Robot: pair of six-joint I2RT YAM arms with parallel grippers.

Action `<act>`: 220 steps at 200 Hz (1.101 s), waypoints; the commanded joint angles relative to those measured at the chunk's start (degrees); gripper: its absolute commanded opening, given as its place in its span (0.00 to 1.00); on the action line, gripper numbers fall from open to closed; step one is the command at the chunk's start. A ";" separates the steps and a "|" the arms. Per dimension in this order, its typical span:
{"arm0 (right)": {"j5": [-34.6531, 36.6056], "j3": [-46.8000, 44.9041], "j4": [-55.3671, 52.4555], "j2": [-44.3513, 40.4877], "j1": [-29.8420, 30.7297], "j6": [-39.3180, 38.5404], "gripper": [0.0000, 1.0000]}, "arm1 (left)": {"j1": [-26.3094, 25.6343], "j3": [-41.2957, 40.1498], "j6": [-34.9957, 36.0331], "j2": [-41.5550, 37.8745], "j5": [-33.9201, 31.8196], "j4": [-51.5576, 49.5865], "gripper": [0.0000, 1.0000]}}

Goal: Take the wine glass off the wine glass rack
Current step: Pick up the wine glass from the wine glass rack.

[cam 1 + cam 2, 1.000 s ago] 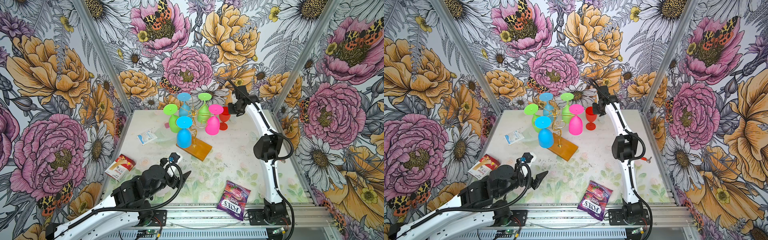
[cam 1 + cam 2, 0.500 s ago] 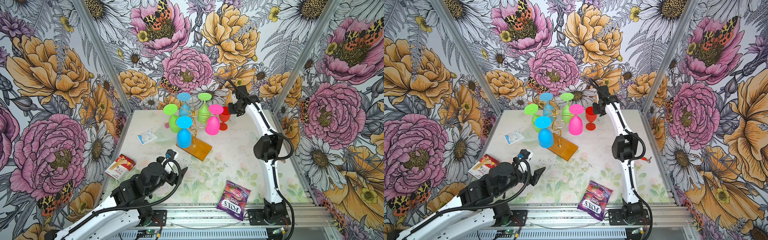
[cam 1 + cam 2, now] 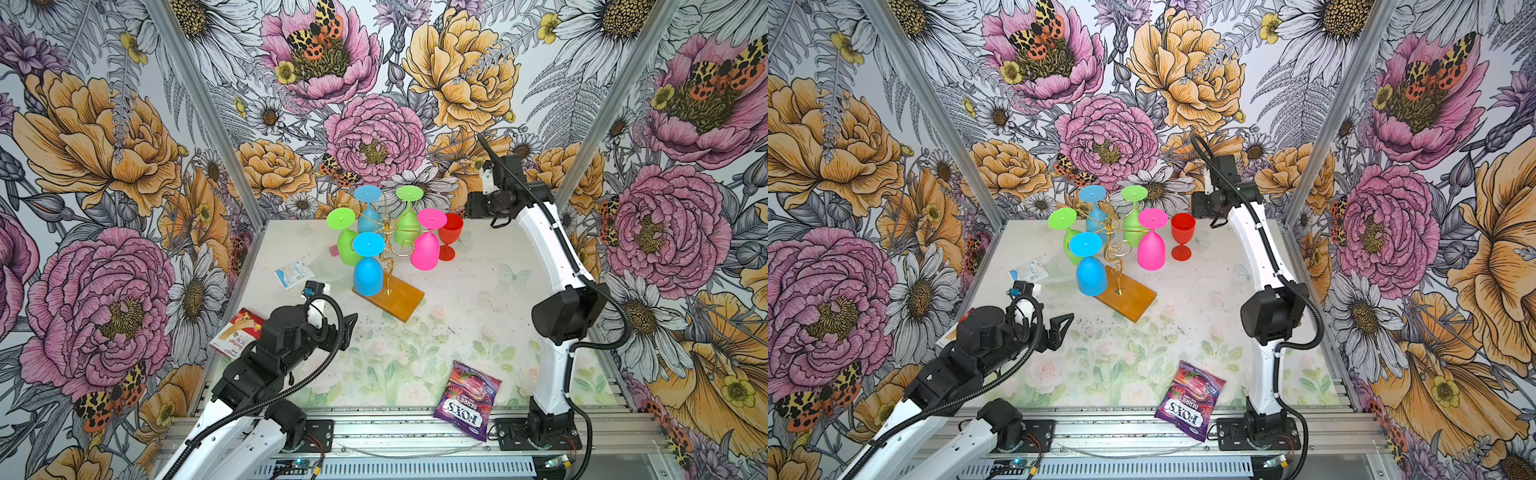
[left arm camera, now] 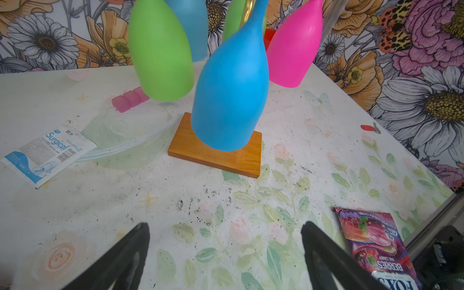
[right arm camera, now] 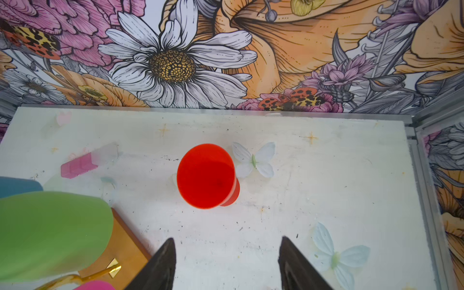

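- Rack [image 3: 1133, 300] carries five glasses hanging upside down from its gold wire.
- The red glass [image 3: 1182, 237] is off the rack, upright on the surface [image 3: 1208, 299] just beside it.
- The right arm [image 3: 1250, 237] hangs over that glass; the right jaws stand apart, empty.
- The left arm [image 3: 984, 332] hovers near the rack's wooden base, left jaws spread wide, holding nothing.
- I'd say the right arm should back away high and straight, clear of the red rim and the pink glass [image 3: 1151, 249] on the rack.

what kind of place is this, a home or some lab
Probably a robot test cell, not a home: left arm and right arm bolted to an aluminium rail, floral wall panels, staged props like the wine glass rack.
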 commanded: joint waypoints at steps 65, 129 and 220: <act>-11.93 -36.26 16.39 -24.90 0.72 3.83 0.74 | 12.32 14.55 -6.57 9.86 11.10 0.40 0.96; -21.35 -52.11 24.79 -35.14 0.55 5.66 0.70 | 15.46 22.00 -17.24 18.31 19.19 1.18 0.93; -23.80 -56.55 27.61 -36.67 0.35 6.71 0.69 | 15.51 23.54 -33.40 23.06 26.55 10.79 0.85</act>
